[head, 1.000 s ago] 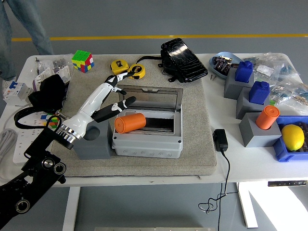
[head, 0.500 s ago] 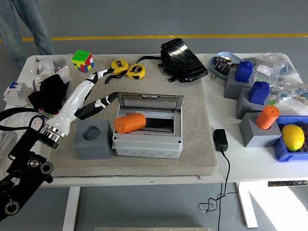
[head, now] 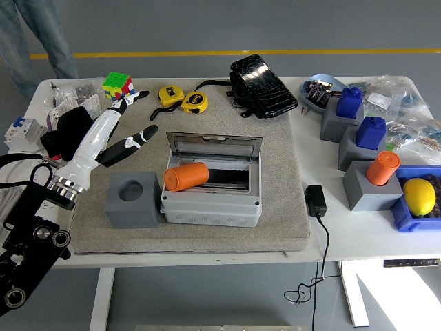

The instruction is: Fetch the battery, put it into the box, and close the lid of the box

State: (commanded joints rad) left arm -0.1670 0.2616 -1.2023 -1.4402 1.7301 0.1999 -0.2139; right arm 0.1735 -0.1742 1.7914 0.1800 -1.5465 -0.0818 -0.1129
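Head view: white worktop (head: pixel 358 238) carrying a grey mat (head: pixel 275 227). My left hand (head: pixel 114 134) hovers with fingers spread, holding nothing. To its right, the grey box (head: pixel 211 204) stands with lid (head: pixel 215 143) raised; the orange battery (head: pixel 187 176) lies at the box's near-left corner. A grey holder block (head: pixel 132 201) sits just below my hand.
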